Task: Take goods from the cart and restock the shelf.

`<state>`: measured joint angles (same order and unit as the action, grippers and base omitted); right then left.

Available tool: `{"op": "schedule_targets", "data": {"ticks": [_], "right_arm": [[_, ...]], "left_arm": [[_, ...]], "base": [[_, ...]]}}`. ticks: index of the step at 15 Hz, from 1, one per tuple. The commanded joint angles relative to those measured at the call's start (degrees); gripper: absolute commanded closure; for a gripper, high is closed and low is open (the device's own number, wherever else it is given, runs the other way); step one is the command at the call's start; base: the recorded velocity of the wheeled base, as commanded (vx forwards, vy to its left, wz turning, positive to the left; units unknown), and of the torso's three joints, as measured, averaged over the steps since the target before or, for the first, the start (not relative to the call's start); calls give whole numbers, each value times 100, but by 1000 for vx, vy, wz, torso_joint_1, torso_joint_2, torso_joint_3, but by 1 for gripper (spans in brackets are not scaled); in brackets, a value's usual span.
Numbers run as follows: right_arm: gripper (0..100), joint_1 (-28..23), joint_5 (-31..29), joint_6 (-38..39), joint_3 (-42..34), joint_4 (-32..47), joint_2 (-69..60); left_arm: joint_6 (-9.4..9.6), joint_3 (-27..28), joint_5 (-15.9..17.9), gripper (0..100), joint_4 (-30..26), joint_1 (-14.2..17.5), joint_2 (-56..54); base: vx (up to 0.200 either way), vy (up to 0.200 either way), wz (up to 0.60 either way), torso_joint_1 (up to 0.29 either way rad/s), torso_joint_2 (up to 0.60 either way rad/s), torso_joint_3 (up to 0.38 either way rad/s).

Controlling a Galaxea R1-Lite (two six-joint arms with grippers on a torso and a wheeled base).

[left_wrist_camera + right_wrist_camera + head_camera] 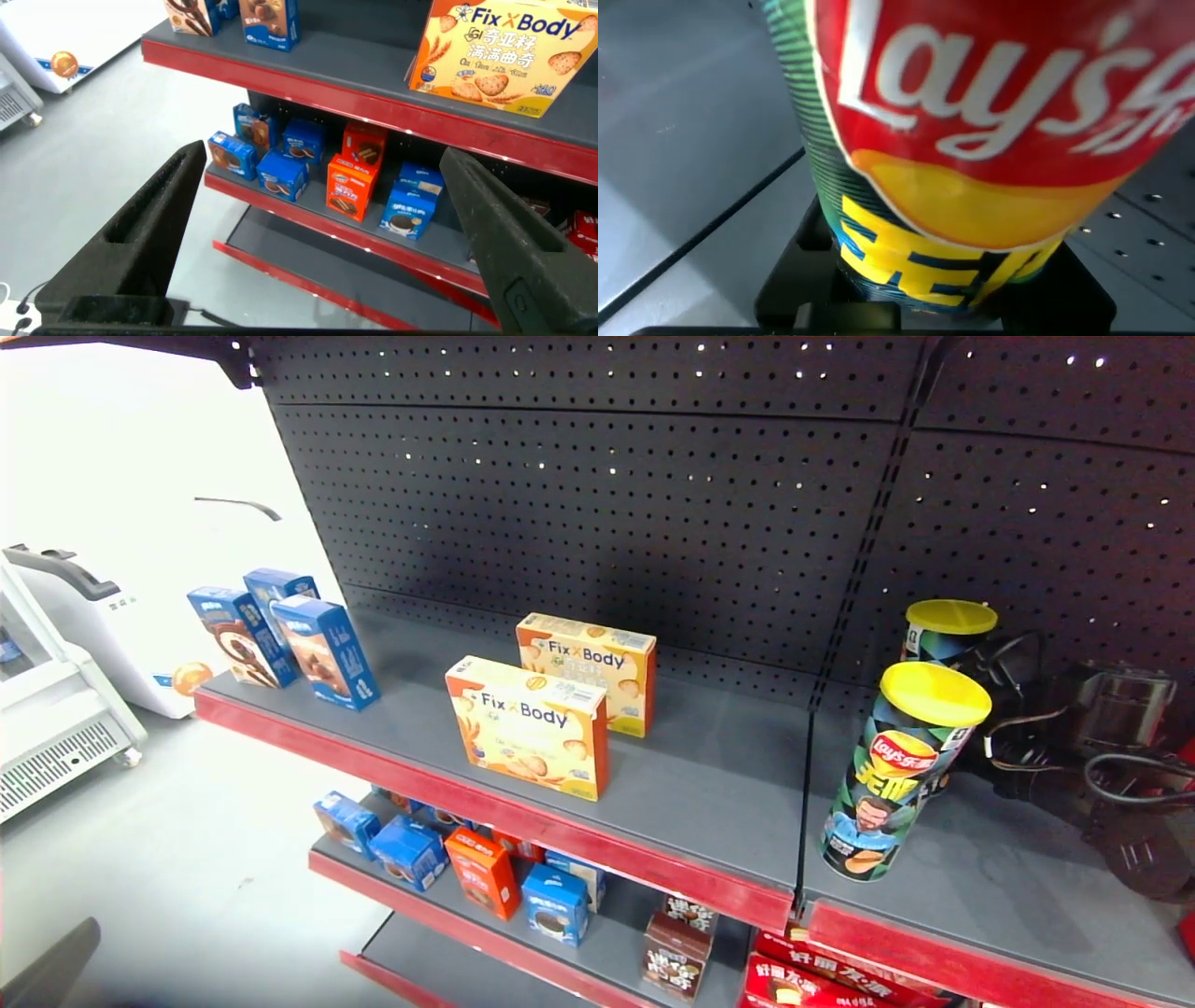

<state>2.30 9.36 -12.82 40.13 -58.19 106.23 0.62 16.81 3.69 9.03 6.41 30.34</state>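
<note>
Black pegboard (597, 504) backed the grey shelf (719, 784). The right gripper (948, 280) was clamped on a chip can (901, 775), which leaned in the shelf's right section, base near the front edge, in front of a second can (945, 627). The tube was probably light, stiff cardboard with a slick skin, so a hard squeeze could dent it and mid-body looked the sound hold. It bore green-black stripes, a red logo and a yellow lid. The left gripper (322, 159) hung wide open and empty before the lower shelf (308, 219).

A yellow-lidded chip can (896, 775) tilts on the shelf (709, 803), well right of the front orange box (528, 726).
</note>
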Motion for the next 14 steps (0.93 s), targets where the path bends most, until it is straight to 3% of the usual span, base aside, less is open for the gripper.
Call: {"op": "schedule_targets", "data": {"ticks": [1,12,13,14], "right_arm": [[100,68,-75,17,74,-88,188],[100,130,-312,78,56,-184,434],[0,130,-347,78,65,-228,451],[0,130,-356,70,39,-307,460]], "left_arm": [[-1,-2,0,0,2,0,16],[-1,-20,9,0,-7,0,7],[-1,-46,0,0,-7,0,7],[-1,-55,9,0,-7,-8,7]], "base": [[0,0,0,0,0,0],[0,0,0,0,0,0],[0,0,0,0,0,0],[0,0,0,0,0,0]]}}
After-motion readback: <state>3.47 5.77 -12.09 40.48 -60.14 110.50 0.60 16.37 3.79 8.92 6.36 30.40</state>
